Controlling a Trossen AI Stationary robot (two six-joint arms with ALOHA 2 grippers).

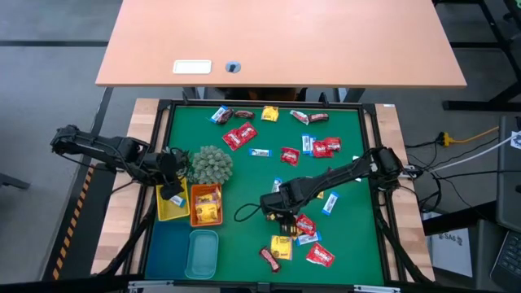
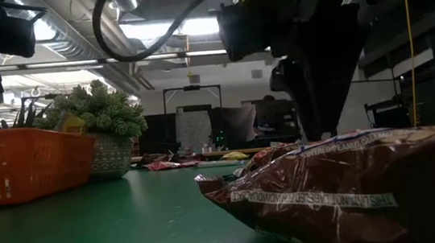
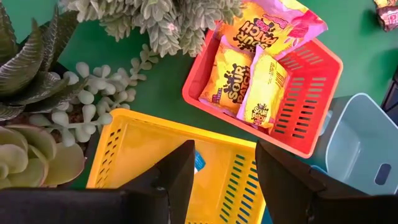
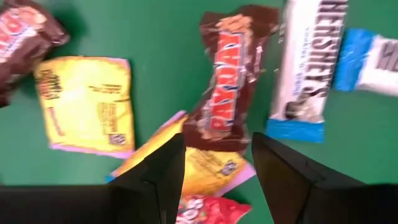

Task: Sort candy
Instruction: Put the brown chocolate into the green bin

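Fingers [image 4: 214,165] spread above green mat [image 4: 161,37]

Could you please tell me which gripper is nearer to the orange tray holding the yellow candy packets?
Left. The left gripper hangs open over the yellow tray, right beside the orange tray; the right gripper is open farther off, above loose candy.

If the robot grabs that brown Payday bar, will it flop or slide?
The Payday bar would probably hold fairly stiff in the middle, since it looks plump there. Its crinkled ends would likely bend. The shiny wrapper may slip between the right fingers, which stand open above it.
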